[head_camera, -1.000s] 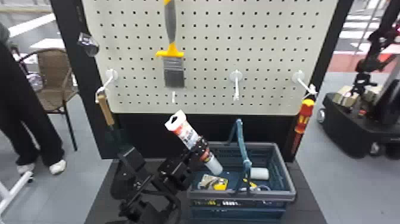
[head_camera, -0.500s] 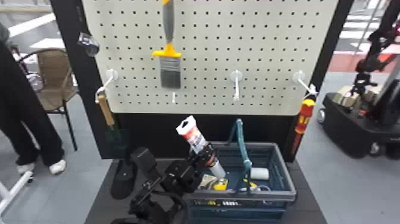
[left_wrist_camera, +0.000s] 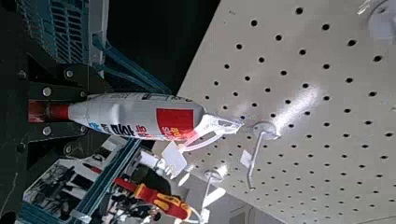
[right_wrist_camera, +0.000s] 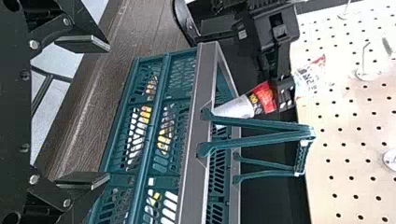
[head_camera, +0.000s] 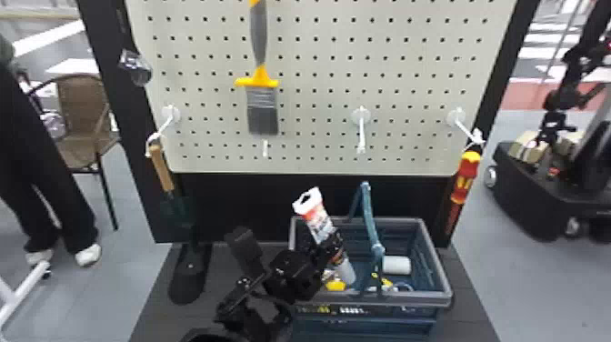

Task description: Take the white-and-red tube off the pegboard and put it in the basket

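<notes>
In the head view my left gripper [head_camera: 331, 248] is shut on the middle of the white-and-red tube [head_camera: 321, 223], which tilts with its grey lower end inside the left part of the basket [head_camera: 437, 273]. The left wrist view has the gripper [left_wrist_camera: 56, 112] clamped around the tube [left_wrist_camera: 140, 114], its white hanger end pointing away. From the right wrist view, the tube's grey end [right_wrist_camera: 233, 108] dips past the rim of the basket [right_wrist_camera: 190, 186]. My right gripper [right_wrist_camera: 93, 112] stands open with nothing between its fingers, off to the basket's side.
The teal handle [head_camera: 370, 223] stands up across the basket. Inside lie a white cylinder [head_camera: 397, 264] and yellow items [head_camera: 336, 285]. A brush [head_camera: 262, 100], a trowel [head_camera: 161, 168] and a red-yellow screwdriver [head_camera: 465, 177] hang at the pegboard [head_camera: 313, 59].
My left gripper has moved a little to the right and down with the tube, whose lower end now sits lower in the basket. The brush has swung slightly.
</notes>
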### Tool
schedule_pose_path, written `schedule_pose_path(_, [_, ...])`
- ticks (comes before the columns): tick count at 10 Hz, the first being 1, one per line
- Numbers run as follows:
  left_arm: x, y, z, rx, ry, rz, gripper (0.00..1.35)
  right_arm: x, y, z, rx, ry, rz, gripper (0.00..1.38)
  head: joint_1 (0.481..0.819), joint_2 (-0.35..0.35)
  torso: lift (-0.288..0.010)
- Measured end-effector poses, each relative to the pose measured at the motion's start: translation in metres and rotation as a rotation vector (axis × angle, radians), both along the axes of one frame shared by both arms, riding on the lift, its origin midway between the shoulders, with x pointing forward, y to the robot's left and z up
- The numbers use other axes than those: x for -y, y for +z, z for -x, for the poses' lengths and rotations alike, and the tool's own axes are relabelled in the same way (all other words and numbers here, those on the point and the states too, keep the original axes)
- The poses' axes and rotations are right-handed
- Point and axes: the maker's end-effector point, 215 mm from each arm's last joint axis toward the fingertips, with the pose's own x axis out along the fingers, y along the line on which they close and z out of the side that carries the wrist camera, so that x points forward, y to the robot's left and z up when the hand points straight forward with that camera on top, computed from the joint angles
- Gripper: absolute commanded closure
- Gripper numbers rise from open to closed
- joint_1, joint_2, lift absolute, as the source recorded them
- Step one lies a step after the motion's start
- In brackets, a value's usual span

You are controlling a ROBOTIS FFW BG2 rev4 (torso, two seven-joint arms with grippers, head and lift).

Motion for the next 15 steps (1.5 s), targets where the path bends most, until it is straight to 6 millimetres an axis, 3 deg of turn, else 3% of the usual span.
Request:
schedule_pose_path(4, [0.026, -0.018, 0.006, -0.015, -0.059, -0.043, 1.21, -0.005, 0.001, -0.008, 0.009, 0.025, 0.001, 0.31, 0.549, 0.000, -0.100])
schedule_pose_path(5, [0.032, -0.019, 0.008, -0.014, -0.072, -0.050, 1.14, -0.007, 0.000, -0.007, 0.007, 0.029, 0.000, 0.31, 0.549, 0.000, -0.100])
schedule_pose_path(6, [0.036, -0.020, 0.009, -0.011, -0.078, -0.058, 0.67, -0.008, -0.001, -0.007, 0.005, 0.032, -0.001, 0.31, 0.549, 0.000, -0.100])
schedule_pose_path(7, [0.036, -0.021, 0.010, -0.003, -0.076, -0.069, 0.46, -0.008, -0.002, -0.006, 0.002, 0.036, -0.003, 0.31, 0.549, 0.000, -0.100])
schedule_pose_path(9, [0.035, -0.019, 0.010, 0.016, -0.071, -0.080, 0.15, -0.010, -0.003, -0.007, -0.007, 0.047, -0.003, 0.31, 0.549, 0.000, -0.100])
schedule_pose_path(10, [0.034, -0.018, 0.009, 0.018, -0.069, -0.081, 0.11, -0.011, -0.004, -0.007, -0.009, 0.048, -0.003, 0.31, 0.549, 0.000, -0.100])
schedule_pose_path(15, [0.032, -0.019, 0.008, 0.019, -0.063, -0.082, 0.21, -0.011, -0.006, -0.007, -0.013, 0.049, -0.004, 0.31, 0.549, 0.000, -0.100])
